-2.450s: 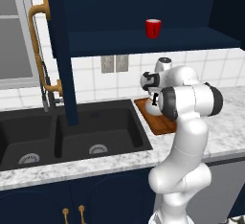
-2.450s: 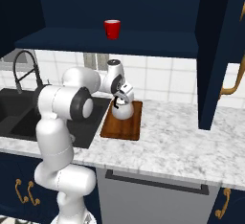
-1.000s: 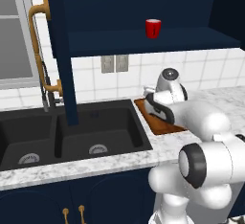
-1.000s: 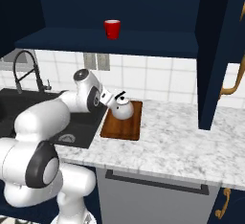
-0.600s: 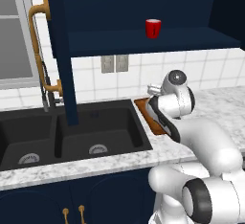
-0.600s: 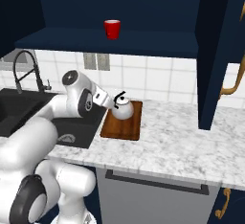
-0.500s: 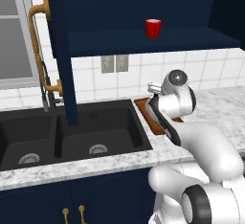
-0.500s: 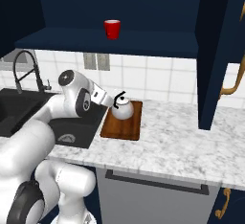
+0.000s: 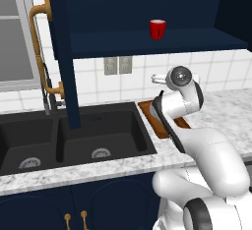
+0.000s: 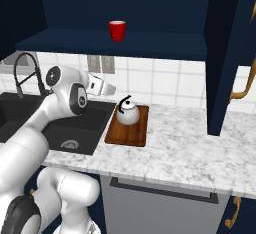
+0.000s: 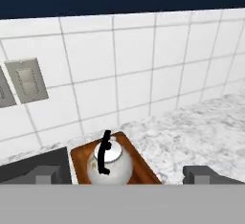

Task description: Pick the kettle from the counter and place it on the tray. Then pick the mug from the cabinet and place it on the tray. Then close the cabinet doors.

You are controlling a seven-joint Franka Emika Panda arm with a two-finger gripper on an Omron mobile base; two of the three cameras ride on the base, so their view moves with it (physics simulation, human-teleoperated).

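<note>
- I saw the cabinet (image 10: 125, 13) hanging above the tray, its shelf running dark navy across the wall.
- The cabinet doors (image 10: 232, 53) stood swung out, one to the right of the tray in the right base view and the other (image 9: 61, 52) over the sink in the left base view, each with a long brass handle.
- The desk (image 10: 180, 148) stretched under the tray, speckled marble, with tiled wall behind it.
- The black sink (image 10: 75, 128) lay just beside the tray's left edge, a curved faucet (image 10: 22, 70) at its back.
- The tray (image 10: 127, 130) rested flat on the desk, directly below the shelf.
- My claw (image 10: 107, 88) hung above and to the left of the tray, its fingers (image 11: 203, 174) spread wide with nothing between them, well clear of the kettle.
- The kettle (image 10: 128, 113) sat upright on the tray's rear half, its thin black handle standing up.
- The mug (image 10: 117, 30) stood upright on the cabinet shelf, well above the tray and slightly left of it.
- Two grey wall plates (image 9: 118, 65) were on the tiles behind, left of the tray.
</note>
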